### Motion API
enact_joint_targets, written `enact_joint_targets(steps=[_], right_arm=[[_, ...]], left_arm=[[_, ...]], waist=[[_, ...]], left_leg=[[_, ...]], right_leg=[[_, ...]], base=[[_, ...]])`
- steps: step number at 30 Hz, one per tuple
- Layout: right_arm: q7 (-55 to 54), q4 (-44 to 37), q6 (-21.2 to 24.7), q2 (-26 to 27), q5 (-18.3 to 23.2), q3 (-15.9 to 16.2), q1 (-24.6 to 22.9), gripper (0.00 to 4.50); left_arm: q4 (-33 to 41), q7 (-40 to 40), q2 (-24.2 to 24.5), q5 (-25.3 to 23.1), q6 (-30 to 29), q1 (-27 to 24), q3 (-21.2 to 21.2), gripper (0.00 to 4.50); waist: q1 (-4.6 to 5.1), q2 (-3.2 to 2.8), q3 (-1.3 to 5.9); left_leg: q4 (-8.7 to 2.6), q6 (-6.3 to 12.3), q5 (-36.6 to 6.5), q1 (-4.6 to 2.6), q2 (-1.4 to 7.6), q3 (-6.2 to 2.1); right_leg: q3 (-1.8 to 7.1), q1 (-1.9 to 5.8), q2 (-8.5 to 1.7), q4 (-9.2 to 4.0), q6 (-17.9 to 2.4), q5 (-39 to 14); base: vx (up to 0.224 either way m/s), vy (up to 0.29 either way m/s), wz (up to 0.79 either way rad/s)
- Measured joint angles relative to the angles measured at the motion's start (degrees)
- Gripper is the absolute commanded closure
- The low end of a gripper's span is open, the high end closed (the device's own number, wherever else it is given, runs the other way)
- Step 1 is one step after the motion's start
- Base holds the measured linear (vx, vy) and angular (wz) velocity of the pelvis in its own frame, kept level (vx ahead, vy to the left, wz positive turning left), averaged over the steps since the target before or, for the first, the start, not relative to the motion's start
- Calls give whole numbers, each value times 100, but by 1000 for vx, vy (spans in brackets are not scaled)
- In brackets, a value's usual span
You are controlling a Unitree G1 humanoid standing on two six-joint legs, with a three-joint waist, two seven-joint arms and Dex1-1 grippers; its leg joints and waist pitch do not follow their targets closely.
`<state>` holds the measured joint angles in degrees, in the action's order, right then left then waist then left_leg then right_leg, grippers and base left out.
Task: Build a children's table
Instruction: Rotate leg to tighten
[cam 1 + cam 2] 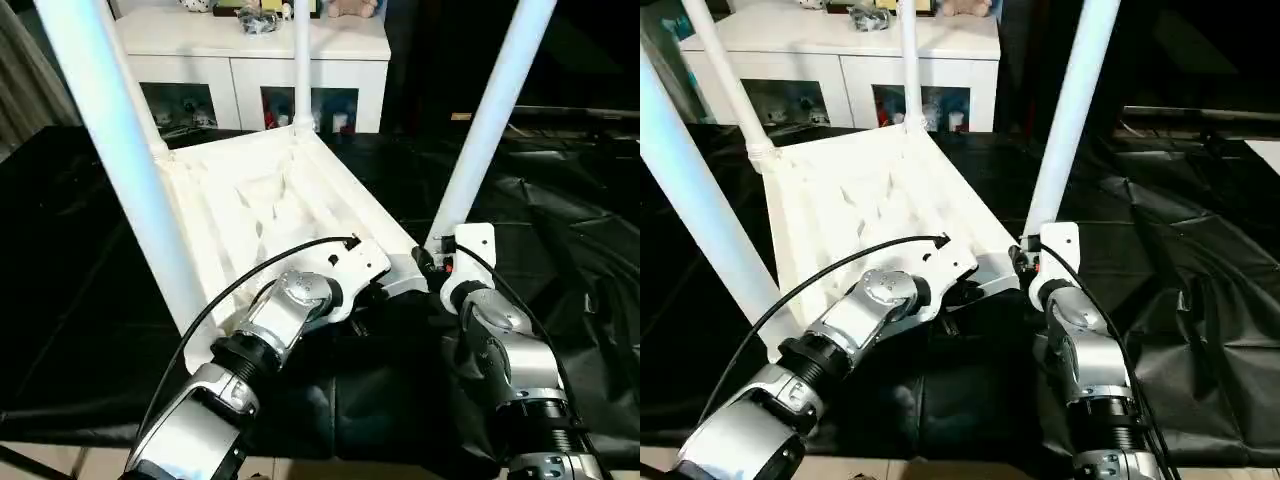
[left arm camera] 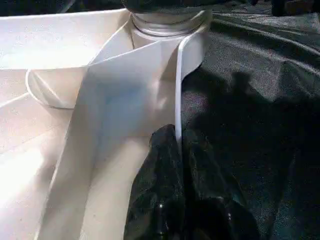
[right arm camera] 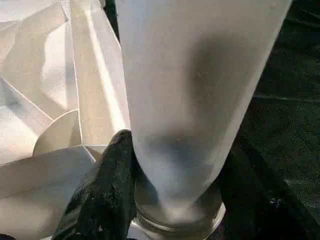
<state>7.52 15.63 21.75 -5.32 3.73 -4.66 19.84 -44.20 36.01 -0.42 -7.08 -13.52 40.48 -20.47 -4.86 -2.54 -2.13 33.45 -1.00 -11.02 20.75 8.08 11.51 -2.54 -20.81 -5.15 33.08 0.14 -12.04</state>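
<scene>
Four legs stand up from the inverted children's table (image 1: 270,200), which lies underside-up on the black-draped counter (image 1: 560,250) in front of the white cabinet (image 1: 250,70); all four sockets look filled, so I judge the step in hand is seating the near-right leg (image 1: 490,120) fully home.

Right gripper (image 3: 170,190) is clenched around that leg just above its socket collar; one black finger (image 3: 105,195) presses the leg's side, the other sits on the far side.

Left gripper (image 2: 180,165) is pinched on the thin upright rim of the tabletop (image 2: 178,90) close to the same corner; this is my brace hand.

To do it well, as I judge it:
- keep the left clamp firm so the top cannot slide on the slick cloth;
- push the leg straight down its own axis, no sideways lean; it reads slightly tilted from the head views, though that may be perspective;
- grip low, near the collar, where the tube is widest and flexes least;
- smooth plastic may slip through the pads; a small twist could help if the socket is threaded, which I cannot tell;
- whether the collar is fully bottomed I cannot tell.
</scene>
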Motion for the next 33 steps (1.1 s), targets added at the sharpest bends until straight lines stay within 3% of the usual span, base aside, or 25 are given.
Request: enact_joint_targets(steps=[1, 3, 5, 9, 11, 15, 21, 29, 33], right_arm=[[1, -12, -1, 0, -8, 0, -6, 253], [31, -77, -39, -3, -14, -2, -53, 198], [209, -232, -103, -2, 35, 8, -173, 180], [1043, -516, -40, -357, 267, 301, -451, 148], [1379, -677, 37, -531, 383, 337, -497, 148], [2751, -1529, 26, -1569, 809, 428, -1073, 148], [3625, -1937, -1, -2087, 1044, 312, -1508, 148], [3759, -2129, 0, -2165, 1219, 382, -1654, 148], [4043, -2359, -1, -2206, 1271, 575, -1831, 140]], left_arm=[[-7, 1, 2, -3, 24, 0, -3, 450], [-13, 18, 29, -9, 122, -1, -50, 450], [-12, 27, 116, -20, 226, -3, -59, 450], [166, 245, 474, -40, 482, -115, 16, 450], [281, 362, 559, -40, 547, -180, 32, 450], [702, 1020, 878, 61, 991, -488, -69, 450], [999, 1632, 1096, 175, 1230, -658, -139, 450], [990, 1609, 1085, 157, 1328, -680, -147, 450], [1163, 1731, 1023, 281, 1118, -746, -52, 391]], waist=[[-1, -1, 1], [-13, -2, 1], [-7, -2, 0], [98, -6, -2], [125, -23, -5], [21, -115, 3], [-42, -217, 12], [-31, -234, 6], [-60, -232, 5]], left_leg=[[-8, 0, 0, 0, -3, 0], [-34, 1, 1, 3, -8, 0], [-54, 1, 1, 11, -8, 2], [-56, 20, 14, 33, -4, -9], [-74, 19, 14, 39, -2, -8], [-84, 21, 16, 51, 5, -6], [-33, 97, 37, 139, 13, -3], [0, 78, 17, 144, 13, -2], [1, 88, 20, 154, 13, -2]], right_leg=[[0, 0, -2, 0, 0, 0], [-1, -1, -4, 0, 0, 0], [-3, -2, -4, 3, 3, 4], [-17, -50, -4, 4, 61, 110], [-22, -64, -3, 4, 60, 111], [-30, -74, -3, 3, 68, 100], [-44, -123, -7, 4, 65, 90], [-44, -115, -13, 7, 58, 95], [-47, -117, -15, 7, 59, 95]], base=[[0, 0, 0], [0, 0, 0], [0, 0, 0], [0, 0, 0], [0, 0, 0], [14, -2, 0], [0, 0, 0], [0, 0, 0], [0, 0, 0]])
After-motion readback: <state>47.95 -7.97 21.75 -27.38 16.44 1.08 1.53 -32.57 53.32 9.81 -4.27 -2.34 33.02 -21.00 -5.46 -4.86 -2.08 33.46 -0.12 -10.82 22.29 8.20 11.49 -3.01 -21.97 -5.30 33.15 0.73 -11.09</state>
